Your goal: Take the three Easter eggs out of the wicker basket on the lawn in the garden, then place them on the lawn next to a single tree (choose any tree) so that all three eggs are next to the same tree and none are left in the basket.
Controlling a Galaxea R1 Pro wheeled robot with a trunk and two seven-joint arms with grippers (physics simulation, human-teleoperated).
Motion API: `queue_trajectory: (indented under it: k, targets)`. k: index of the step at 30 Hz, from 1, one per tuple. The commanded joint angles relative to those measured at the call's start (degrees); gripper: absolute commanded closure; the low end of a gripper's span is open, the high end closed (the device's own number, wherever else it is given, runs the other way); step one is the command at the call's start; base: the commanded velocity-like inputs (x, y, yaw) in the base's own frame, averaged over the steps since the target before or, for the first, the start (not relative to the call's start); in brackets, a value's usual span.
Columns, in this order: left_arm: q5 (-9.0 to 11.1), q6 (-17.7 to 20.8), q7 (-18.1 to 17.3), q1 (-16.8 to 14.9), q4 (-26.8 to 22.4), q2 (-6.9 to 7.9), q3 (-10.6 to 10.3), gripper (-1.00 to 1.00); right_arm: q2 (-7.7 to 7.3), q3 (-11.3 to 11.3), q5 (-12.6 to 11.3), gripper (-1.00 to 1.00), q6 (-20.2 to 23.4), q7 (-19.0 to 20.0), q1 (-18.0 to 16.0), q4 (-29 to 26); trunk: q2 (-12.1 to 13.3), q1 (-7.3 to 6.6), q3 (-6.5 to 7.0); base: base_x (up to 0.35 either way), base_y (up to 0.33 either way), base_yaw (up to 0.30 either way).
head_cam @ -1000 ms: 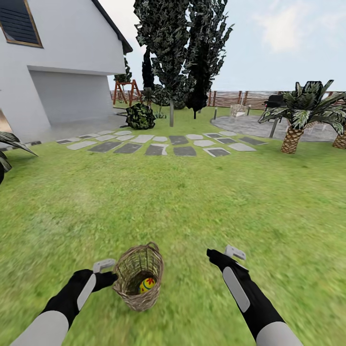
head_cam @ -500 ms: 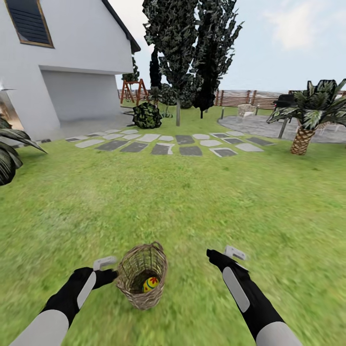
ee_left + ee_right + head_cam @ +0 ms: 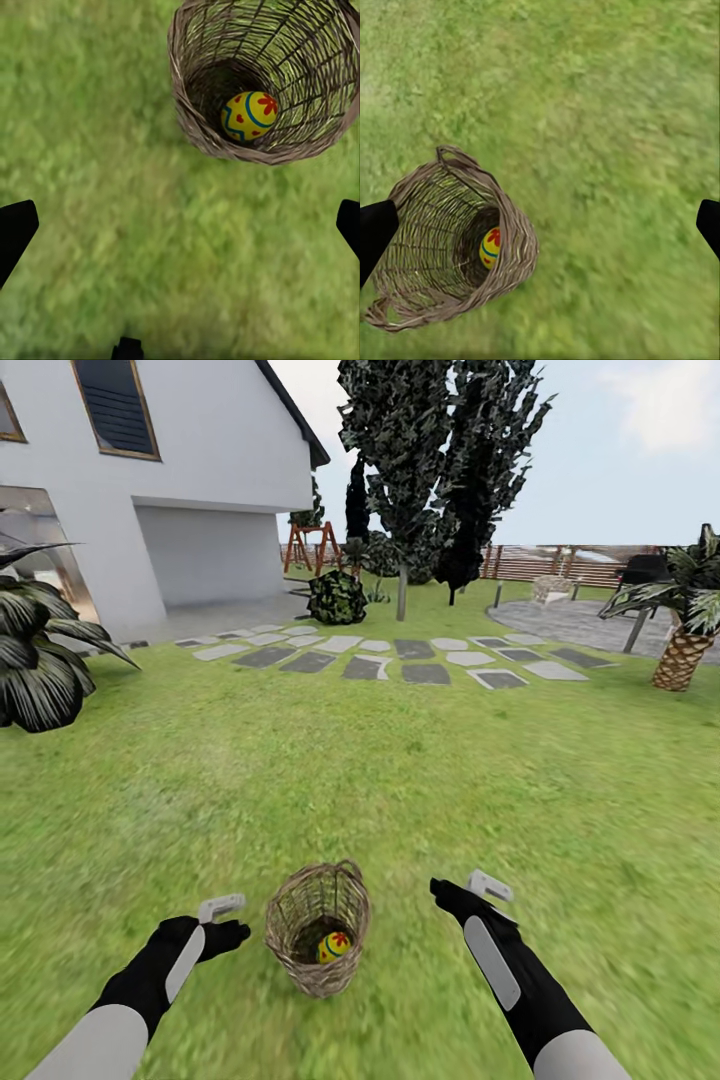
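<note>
Though near, basket [image 3: 318, 930] beside left hand [image 3: 228, 922].

— How are the two arms held?

— Both reach forward and low. The left arm, white at the forearm and black at the wrist, ends in the black two-fingered left gripper [image 3: 232, 932]. The right arm, same white and black, carries the black right gripper [image 3: 445, 890] a little higher and further forward.

— And the jaws?

— Each wrist view shows dark fingertips [image 3: 15, 232] far apart at opposite sides, so the left is spread wide; the right fingertips [image 3: 376, 229] likewise. Neither holds anything.
</note>
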Motion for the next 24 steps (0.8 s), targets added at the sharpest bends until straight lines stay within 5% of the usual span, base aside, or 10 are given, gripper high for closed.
queue_trajectory:
  k: [1, 13, 24]
  targets:
    - [0.57, 0.32, 0.31, -0.03, -0.09, -0.07, 0.04, -1.00, -0.03, 0.10, -0.45, -1.00, 0.13, -0.45, -0.03, -0.08, -0.10, 0.03, -0.11, 0.094, -0.065, -0.023]
    - [0.50, 0.23, 0.31, -0.03, -0.09, -0.35, 0.04, -1.00, -0.03, 0.13, -0.41, -1.00, 0.09, -0.13, -0.08, -0.11, -0.10, 0.03, 0.05, 0.202, -0.136, -0.203]
    - [0.50, 0.23, 0.32, -0.03, -0.09, -0.35, 0.04, -1.00, -0.01, 0.14, -0.44, -1.00, 0.03, -0.13, -0.03, -0.13, -0.10, 0.03, 0.04, 0.222, -0.227, -0.020]
